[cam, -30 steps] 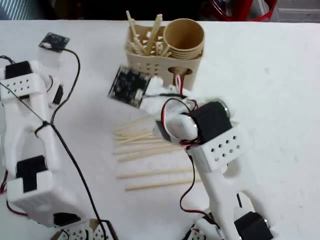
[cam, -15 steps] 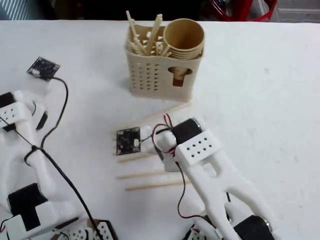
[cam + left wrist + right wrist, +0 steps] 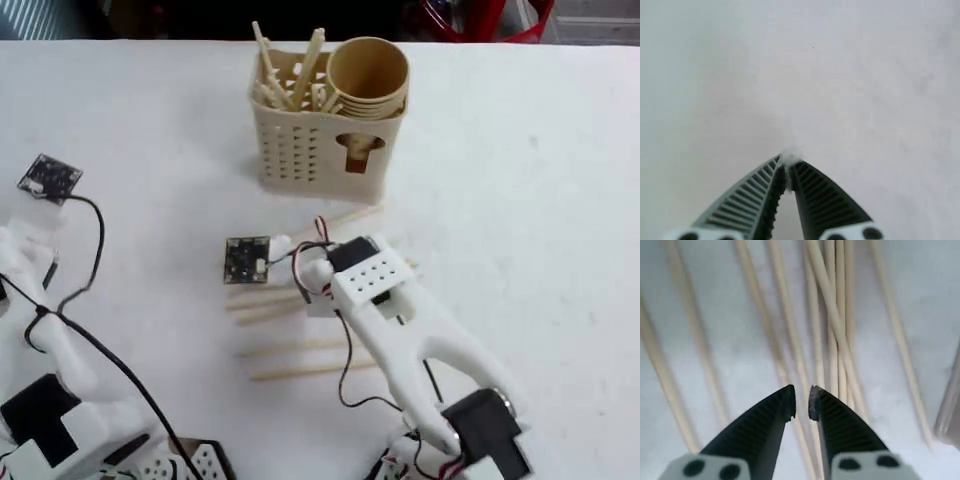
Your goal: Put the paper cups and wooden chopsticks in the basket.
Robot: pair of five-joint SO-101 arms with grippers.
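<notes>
Right tool [image 3: 801,401] now down over chopsticks [image 3: 834,325]

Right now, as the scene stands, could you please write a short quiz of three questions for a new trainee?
1. True or false: the paper cups are stacked inside the basket.
2. What lies on the table below the right gripper? A) a spoon B) wooden chopsticks C) a plate
3. Fill in the missing word: the left gripper is ____ (open or shut) and holds nothing.

Key: 1. True. 2. B. 3. shut.
</notes>
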